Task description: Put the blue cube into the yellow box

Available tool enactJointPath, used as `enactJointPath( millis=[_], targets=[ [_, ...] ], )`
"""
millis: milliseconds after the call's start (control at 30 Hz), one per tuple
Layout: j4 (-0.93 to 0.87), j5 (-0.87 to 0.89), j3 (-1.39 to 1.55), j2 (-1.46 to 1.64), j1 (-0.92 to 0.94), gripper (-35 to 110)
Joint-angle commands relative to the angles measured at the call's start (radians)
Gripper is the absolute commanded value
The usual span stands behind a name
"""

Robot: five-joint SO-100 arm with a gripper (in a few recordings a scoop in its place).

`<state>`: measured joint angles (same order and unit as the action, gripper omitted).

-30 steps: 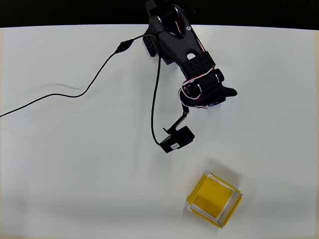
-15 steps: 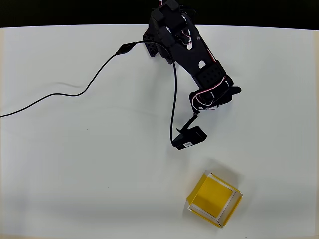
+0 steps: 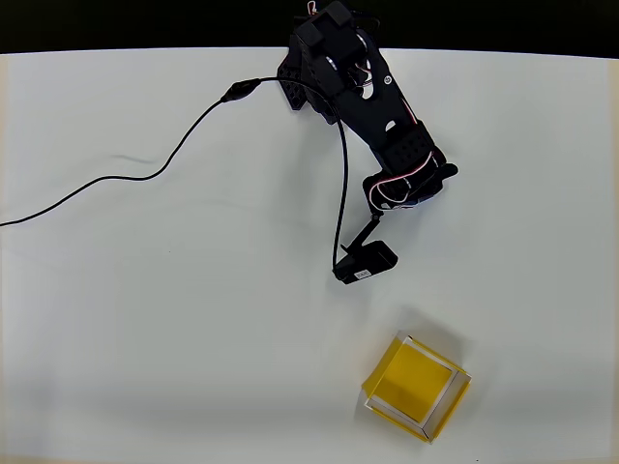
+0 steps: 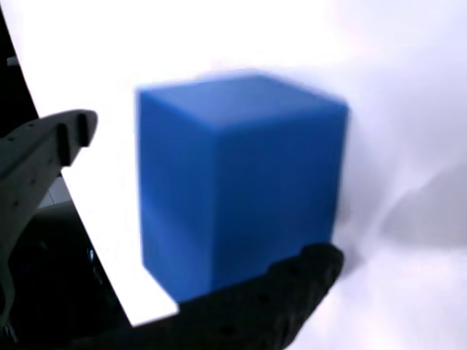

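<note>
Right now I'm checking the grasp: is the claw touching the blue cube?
Cannot tell. In the wrist view the blue cube sits between the claw's fingers; the lower finger overlaps its edge, but blur hides any contact.

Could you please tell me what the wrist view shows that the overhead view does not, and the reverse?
The wrist view shows the blue cube close up between the gripper fingers, one below it, one apart at left. The overhead view shows the yellow box, lying apart from the arm, and a black cable. Both share the white table.
</note>
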<state>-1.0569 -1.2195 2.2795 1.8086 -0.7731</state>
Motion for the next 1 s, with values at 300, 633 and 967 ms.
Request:
enactJointPath(
  millis=[300, 633, 967],
  targets=[
    [0.063, -0.026, 0.020, 0.005, -0.032, 34],
    [0.078, -0.069, 0.017, 0.026, -0.032, 20],
    [0.061, -0.249, -0.132, 0.080, 0.110, 17]
  ],
)
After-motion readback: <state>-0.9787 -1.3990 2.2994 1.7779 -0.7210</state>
